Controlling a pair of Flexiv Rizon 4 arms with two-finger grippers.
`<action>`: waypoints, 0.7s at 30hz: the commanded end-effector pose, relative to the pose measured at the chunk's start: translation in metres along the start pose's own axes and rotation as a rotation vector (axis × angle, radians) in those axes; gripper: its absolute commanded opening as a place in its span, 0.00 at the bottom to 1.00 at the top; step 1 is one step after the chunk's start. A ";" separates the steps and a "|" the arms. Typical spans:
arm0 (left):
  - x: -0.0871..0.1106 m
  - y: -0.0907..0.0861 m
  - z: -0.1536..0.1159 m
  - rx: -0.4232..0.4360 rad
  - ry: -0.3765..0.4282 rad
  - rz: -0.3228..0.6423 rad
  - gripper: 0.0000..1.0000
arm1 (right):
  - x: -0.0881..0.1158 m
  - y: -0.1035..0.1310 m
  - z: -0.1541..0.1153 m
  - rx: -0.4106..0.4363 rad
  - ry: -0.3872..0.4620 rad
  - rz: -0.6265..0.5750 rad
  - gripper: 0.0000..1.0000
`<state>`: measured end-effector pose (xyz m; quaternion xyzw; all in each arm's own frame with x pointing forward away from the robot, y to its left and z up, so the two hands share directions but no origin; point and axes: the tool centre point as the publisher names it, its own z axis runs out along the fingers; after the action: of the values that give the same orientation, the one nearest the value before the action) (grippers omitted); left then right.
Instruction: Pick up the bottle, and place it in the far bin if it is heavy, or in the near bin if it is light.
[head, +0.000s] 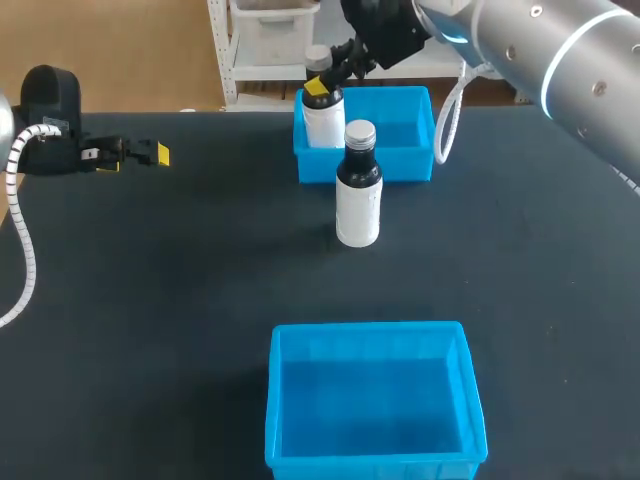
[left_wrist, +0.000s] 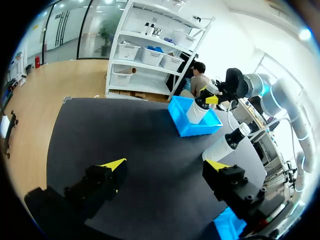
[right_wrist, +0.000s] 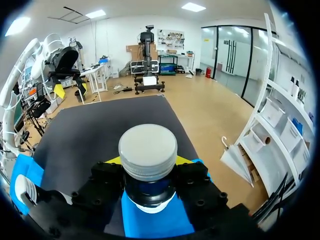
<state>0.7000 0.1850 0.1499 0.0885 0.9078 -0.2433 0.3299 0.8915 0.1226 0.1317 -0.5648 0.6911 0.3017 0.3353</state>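
Note:
A white bottle (head: 322, 120) with a dark neck and grey cap (right_wrist: 148, 152) is at the left end of the far blue bin (head: 410, 165). My right gripper (head: 322, 85) is shut on its neck, a yellow tip on each side. Whether its base rests on the bin floor is hidden. A second bottle of the same kind (head: 358, 190) stands upright on the table just in front of that bin. The near blue bin (head: 365, 328) holds nothing. My left gripper (head: 150, 153) is at the table's far left, open with nothing between its fingers (left_wrist: 114, 164).
Apart from the standing bottle, the dark table top (head: 180, 300) lies bare between the two bins and to both sides. In the left wrist view the far bin (left_wrist: 182, 125), the held bottle (left_wrist: 197, 110) and the standing bottle (left_wrist: 225, 145) lie ahead of the left gripper.

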 end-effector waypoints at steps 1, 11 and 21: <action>0.000 0.000 0.000 0.000 0.000 0.000 1.00 | -0.004 -0.010 0.003 -0.136 0.008 0.002 0.00; 0.000 0.000 0.000 0.000 0.000 0.000 1.00 | -0.002 -0.011 0.005 -0.139 0.011 0.010 0.00; 0.000 0.000 0.000 0.000 0.000 0.000 1.00 | 0.001 -0.014 0.007 -0.140 0.010 0.017 0.00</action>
<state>0.7000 0.1850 0.1499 0.0885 0.9078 -0.2433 0.3299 0.8942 0.1223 0.1250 -0.5590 0.6977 0.2983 0.3343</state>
